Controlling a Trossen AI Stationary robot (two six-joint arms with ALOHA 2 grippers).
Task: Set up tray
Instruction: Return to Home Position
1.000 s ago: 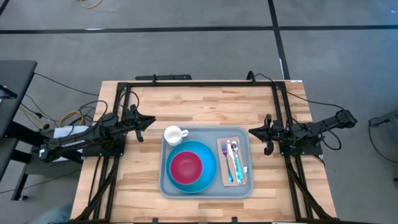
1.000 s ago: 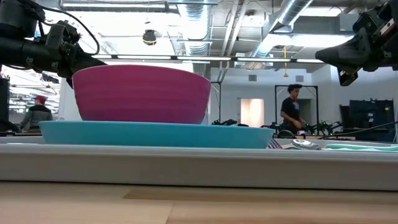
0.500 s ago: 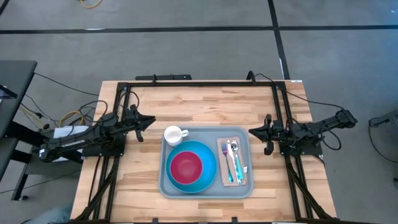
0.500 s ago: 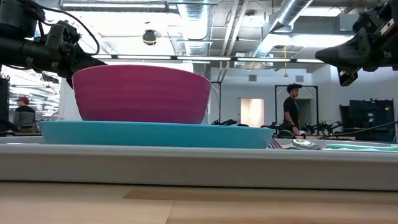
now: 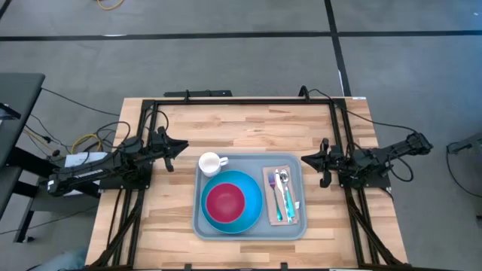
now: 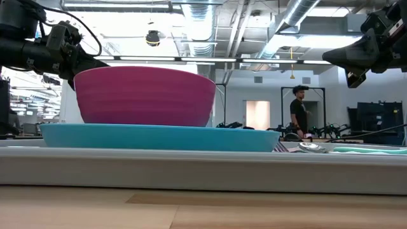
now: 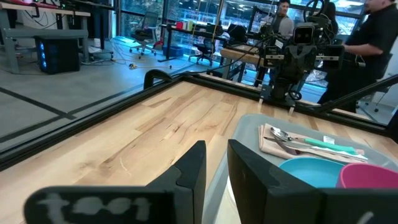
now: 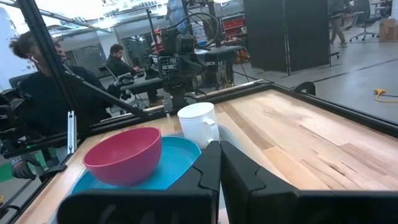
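Between the arms, tray (image 5: 245, 161) looks stiff, loaded (contents slide): lift by rim; left gripper (image 5: 184, 145) slightly parted, right gripper (image 5: 304, 159) clenched.

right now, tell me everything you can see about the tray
The tray is a large, flat, grey-blue rectangle, plastic-looking, with rounded corners and a raised rim. It lies level on the wooden table, carrying a white mug, a blue plate under a pink bowl, and a beige napkin with cutlery. The left gripper and right gripper flank it without touching.

Bright, even overhead light; glaring ceiling lights (image 6: 146, 58) in low view; faint shadows.
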